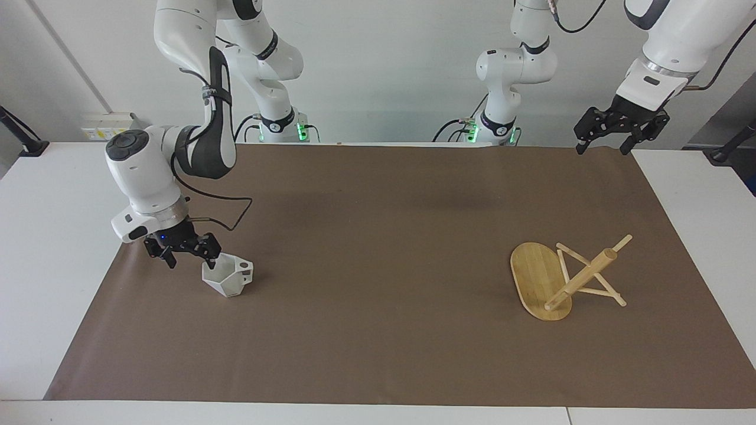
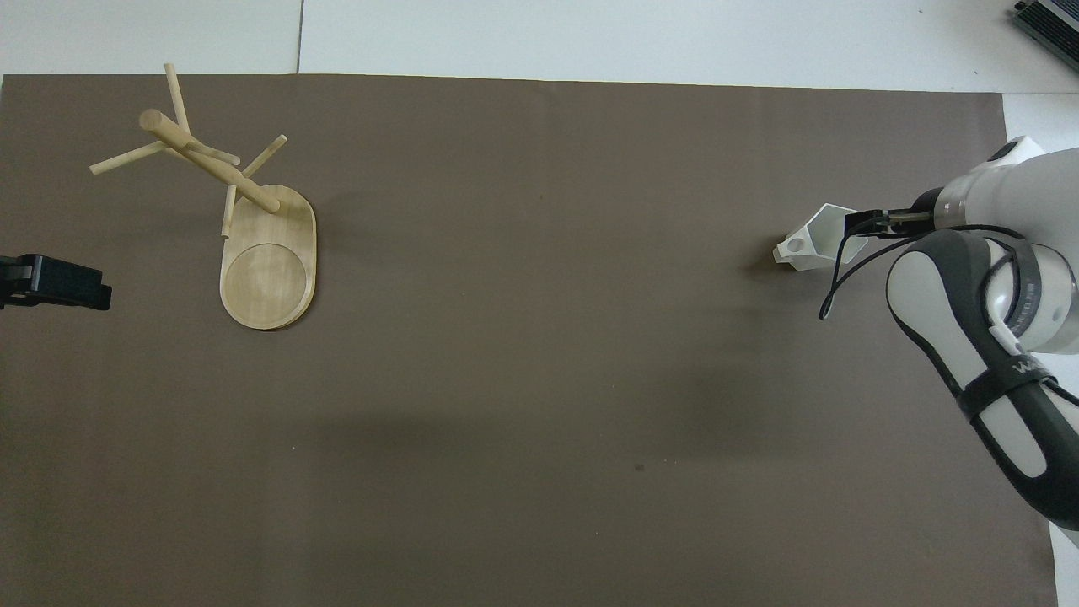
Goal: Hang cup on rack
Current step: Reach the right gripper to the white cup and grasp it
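Your cup (image 1: 227,277) stands upright on the brown mat (image 1: 378,265) toward the right arm's end of the table, its hexagonal mouth facing up and nothing to be seen inside it; the blocky handle with its round hole points toward the middle of the mat. The right gripper (image 1: 190,255) is right at the cup, its jaws spread wide, one fingertip at the rim on the side away from the handle and the other out over the mat; you cannot tell whether the fingertip touches the rim or sits inside the mouth, and the cup is not gripped. Well apart from it, toward the left arm's end, the rack (image 1: 561,277) rests on its flat oval base with its thick post standing upright and thin pegs sticking out, none of them carrying anything. Your left gripper (image 1: 607,145) waits with jaws apart, empty, over the mat's left end, about midway along that side.
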